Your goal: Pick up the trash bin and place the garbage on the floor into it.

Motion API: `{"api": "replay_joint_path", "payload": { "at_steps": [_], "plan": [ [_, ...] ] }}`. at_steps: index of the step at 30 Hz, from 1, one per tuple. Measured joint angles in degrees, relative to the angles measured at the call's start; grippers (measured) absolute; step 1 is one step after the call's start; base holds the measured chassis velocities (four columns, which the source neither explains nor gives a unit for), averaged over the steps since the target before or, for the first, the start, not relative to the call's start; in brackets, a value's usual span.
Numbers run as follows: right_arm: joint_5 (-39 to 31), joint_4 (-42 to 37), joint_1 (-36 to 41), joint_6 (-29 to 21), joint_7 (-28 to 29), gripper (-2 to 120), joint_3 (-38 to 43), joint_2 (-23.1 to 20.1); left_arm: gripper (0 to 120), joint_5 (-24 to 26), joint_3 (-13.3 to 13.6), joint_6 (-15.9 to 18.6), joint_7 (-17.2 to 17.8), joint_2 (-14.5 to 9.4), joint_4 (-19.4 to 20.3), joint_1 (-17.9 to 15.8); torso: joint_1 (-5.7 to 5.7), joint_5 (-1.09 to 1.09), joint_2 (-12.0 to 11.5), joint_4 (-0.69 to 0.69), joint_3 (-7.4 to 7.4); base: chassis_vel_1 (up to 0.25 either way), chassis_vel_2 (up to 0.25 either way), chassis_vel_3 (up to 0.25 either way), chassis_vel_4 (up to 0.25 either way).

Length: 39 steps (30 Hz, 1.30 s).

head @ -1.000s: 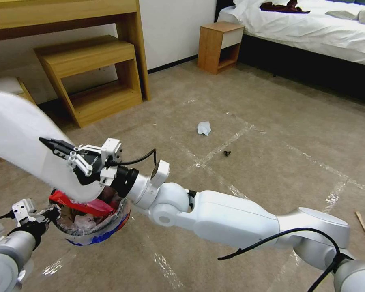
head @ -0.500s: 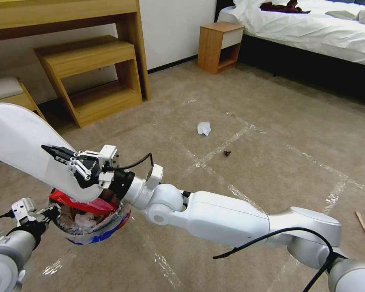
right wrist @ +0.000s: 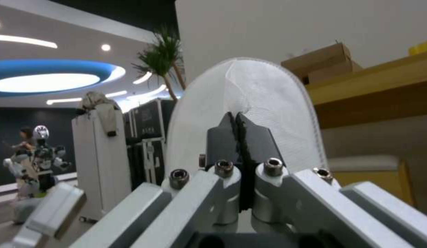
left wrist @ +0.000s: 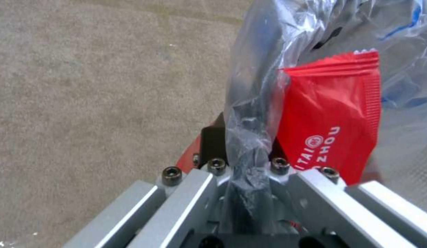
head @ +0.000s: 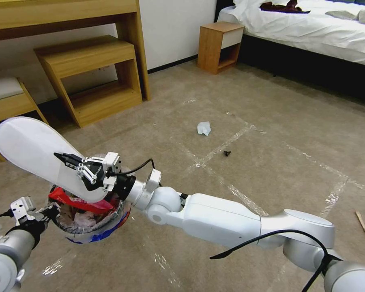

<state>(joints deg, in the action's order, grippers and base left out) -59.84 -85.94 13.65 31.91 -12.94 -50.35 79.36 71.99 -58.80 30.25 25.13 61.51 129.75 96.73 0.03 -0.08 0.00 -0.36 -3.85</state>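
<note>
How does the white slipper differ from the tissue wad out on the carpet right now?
The white slipper is large, flat and oval; the tissue wad is small and crumpled. The slipper is off the floor, pinched in the right tool with its lower end at the mouth of the trash bin, which the left tool grips by the rim; the tissue wad lies loose on the carpet, untouched. Both are white.

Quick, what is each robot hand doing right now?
Left tool: shut on the trash bin rim and its plastic liner.
Right tool: shut on the white slipper, above the bin.
</note>
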Motion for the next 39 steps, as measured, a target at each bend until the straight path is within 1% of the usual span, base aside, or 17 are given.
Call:
{"api": "replay_joint_path", "payload": {
  "at_steps": [3, 29, 39],
  "plan": [
    [0.3, 1.5, 0.1, 0.6, -0.3, 0, -0.5, 0.4, 1, 0.1, 0.0, 0.0, 0.0, 0.1, 0.0, 0.0, 0.0, 0.0, 0.0, 0.0, 0.0, 0.0, 0.0, 0.0, 0.0],
    [2.2, 6.0, 1.0, 1.9, -0.4, 0, -4.0, 2.9, 1, 0.1, -0.1, -0.2, 0.0, 0.5, 0.2, -0.2, 0.0, 0.0, 0.0, 0.0, 0.0, 0.0, 0.0, 0.0, 0.0],
    [3.2, 10.2, 0.9, 3.1, -1.1, 0, -4.8, 4.9, 1, -0.2, 0.2, -0.4, -0.2, 0.8, 0.0, -0.3, -0.01, 0.0, 0.0, 0.0, 0.0, 0.0, 0.0, 0.0, 0.0]
  ]
}}
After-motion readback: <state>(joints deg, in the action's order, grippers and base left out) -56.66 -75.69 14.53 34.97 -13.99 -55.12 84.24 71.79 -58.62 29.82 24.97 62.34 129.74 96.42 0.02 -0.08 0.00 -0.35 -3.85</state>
